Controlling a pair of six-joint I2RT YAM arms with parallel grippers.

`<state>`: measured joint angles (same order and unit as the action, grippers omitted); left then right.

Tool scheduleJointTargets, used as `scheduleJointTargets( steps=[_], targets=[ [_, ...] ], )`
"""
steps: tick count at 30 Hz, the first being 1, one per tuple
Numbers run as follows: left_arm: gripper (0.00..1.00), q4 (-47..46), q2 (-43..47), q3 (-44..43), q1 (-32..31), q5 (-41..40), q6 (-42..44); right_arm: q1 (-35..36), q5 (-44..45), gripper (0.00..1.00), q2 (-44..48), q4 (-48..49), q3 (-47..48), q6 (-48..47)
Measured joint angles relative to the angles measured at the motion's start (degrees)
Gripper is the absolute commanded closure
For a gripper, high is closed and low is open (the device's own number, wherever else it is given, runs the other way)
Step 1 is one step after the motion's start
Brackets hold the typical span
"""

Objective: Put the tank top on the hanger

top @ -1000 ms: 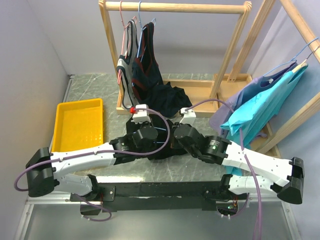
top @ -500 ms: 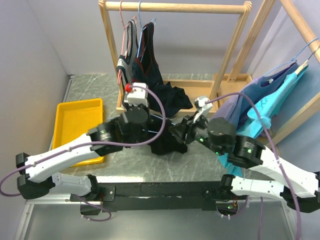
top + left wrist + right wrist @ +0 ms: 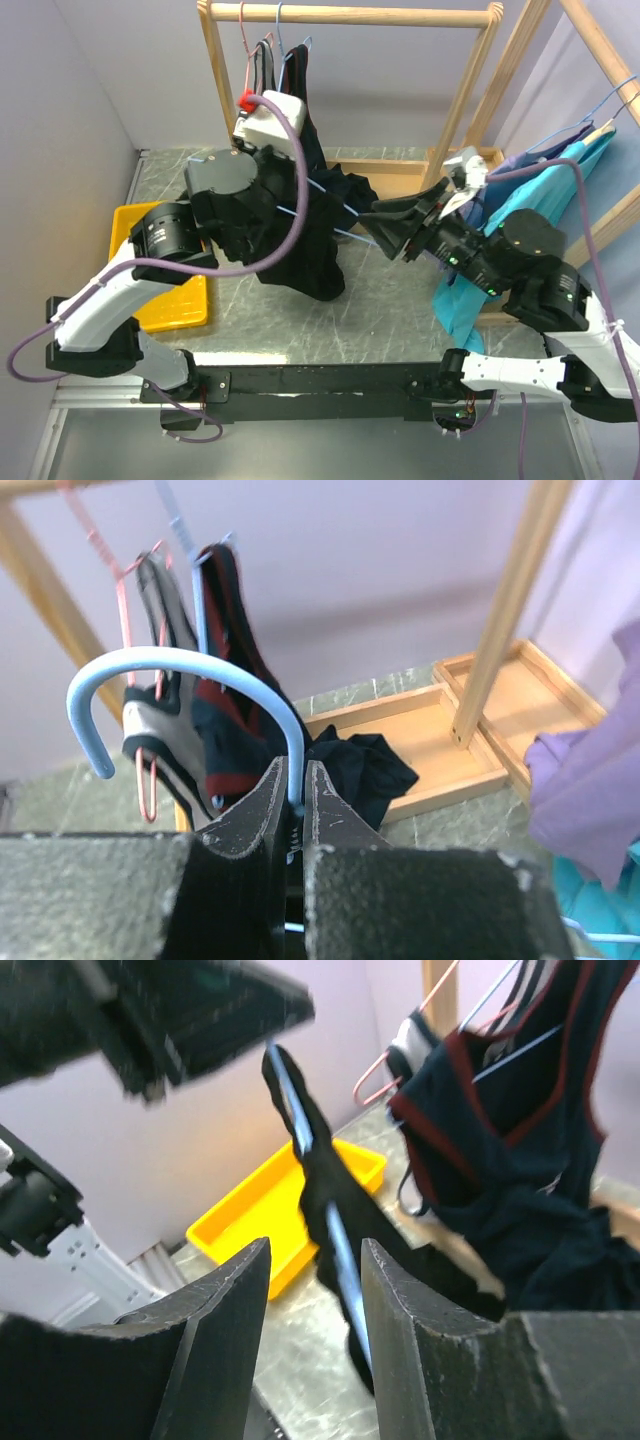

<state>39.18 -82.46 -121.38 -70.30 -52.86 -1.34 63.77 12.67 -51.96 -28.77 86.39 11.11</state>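
Heads up, in the top view you can't see your left gripper (image 3: 296,780) at all. The wrist housing sits over it, and that arm also covers a good chunk of the yellow tray (image 3: 175,305). Only the left wrist view shows the jaws, pinched tight on the hanger (image 3: 160,657) right at the foot of its hook. The hanger's triangle is mostly buried under the tank top (image 3: 310,250), with just a couple of wire bits poking out to the right. In the right wrist view the upper left is all blur. Your right gripper (image 3: 315,1252) has its jaws roughly half apart, with a hanger arm and a black strap running through the gap. I can't tell if either finger touches them. Room-wise, the tank top hangs off the hanger over the marble tabletop (image 3: 400,295), and I can't tell whether the hem clears it. The wooden rack (image 3: 350,15) and the red-trimmed top (image 3: 300,75) sit close behind the left wrist. There's bare table below the right gripper, and teal clothes (image 3: 555,180) crowd the far right. The hanger is thin, smooth light-blue wire with a round hook, the tank top is limp plain black fabric, and the tray looks like glossy plastic.
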Motion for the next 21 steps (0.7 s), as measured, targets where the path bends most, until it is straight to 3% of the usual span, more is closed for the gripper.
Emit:
scheduleJointTargets(
  steps=[9,21],
  targets=[
    [0.99,2.16,-7.06,-2.69,-4.72,0.17,10.12,0.00,3.41,0.45,2.82,-1.86,-1.60,-5.14],
    [0.99,-0.76,-6.95,0.24,-5.16,4.92,12.61,0.00,2.71,0.45,0.42,-4.31,-6.49,-7.45]
  ],
)
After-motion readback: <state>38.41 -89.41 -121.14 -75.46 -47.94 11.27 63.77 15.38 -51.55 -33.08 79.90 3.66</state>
